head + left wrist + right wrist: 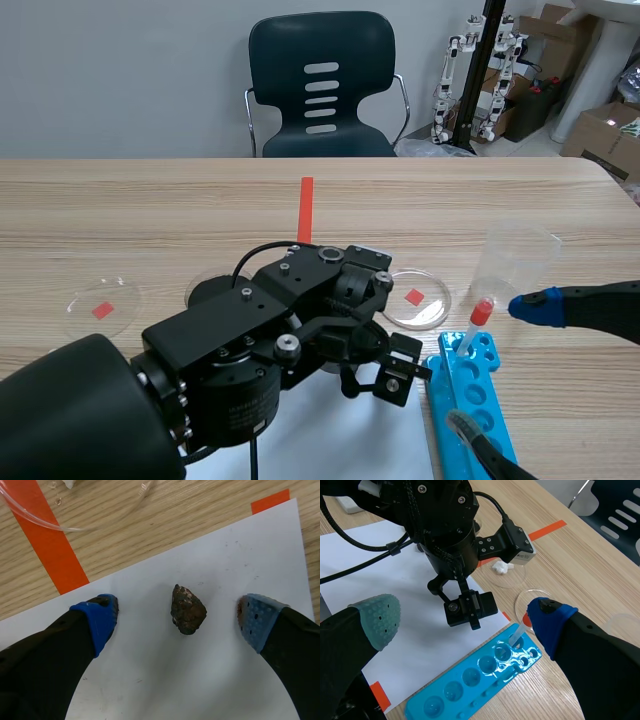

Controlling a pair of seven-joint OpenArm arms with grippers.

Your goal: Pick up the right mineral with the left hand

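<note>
A: What could spoil the pickup from here?

B: The rock (188, 611) is lumpy and narrows toward one end. If the left gripper (178, 616) closes on slanted faces, the rock may twist or squirt out from between the pads. It also lies loose on a white sheet of paper (235, 555), so fingers brought too low could drag the sheet and carry the rock off line. Only one rock shows near this gripper, and the arm hides the sheet in the scene view, so nobody can confirm it is the right-hand one.

A: How do the fingers stand?

B: They are wide apart and hold nothing. The rock lies on the paper between them, roughly midway, touching neither pad, with bare paper on both sides. Whether the pads touch the sheet cannot be told.

A: And the other arm?

B: The right gripper (464, 620) is spread too, empty, above a blue tray (470, 680), well apart from the rock.
</note>
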